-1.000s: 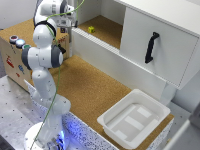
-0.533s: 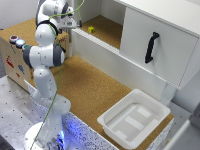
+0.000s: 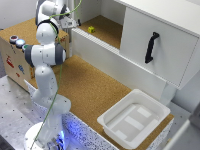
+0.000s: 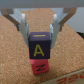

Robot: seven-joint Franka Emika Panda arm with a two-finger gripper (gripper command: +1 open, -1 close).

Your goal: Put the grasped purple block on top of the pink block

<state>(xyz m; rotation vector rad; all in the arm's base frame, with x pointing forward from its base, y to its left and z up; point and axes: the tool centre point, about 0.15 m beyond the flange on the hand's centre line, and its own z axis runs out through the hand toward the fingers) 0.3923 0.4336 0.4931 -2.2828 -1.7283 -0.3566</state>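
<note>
Although the arm's reach looks much the same across the last second in the exterior view, the gripper (image 4: 39, 26) has crept slightly toward the cabinet side, and that small shift appears to have brought the load over its target. In the wrist view the purple block (image 4: 39, 46) sits between the two fingers (image 4: 22, 21), which press its side faces — clenched on it, not released. Directly beneath the tool, the pink block (image 4: 38, 65) shows under the purple one's lower edge, sitting on the cork surface (image 4: 12, 55). The two blocks look close to touching, though whether the purple one already rests on the pink one or hangs just above it cannot be told from this angle. By my reading, the stacking is nearly done: what remains is a last settling downward, if any, and then letting go.

On the purple block's facing side stands a yellow capital "A". The pink block carries a dark, blackish letter "Z".

In the exterior view the gripper (image 3: 70, 22) is small and blurred, and neither block can be made out there.
</note>
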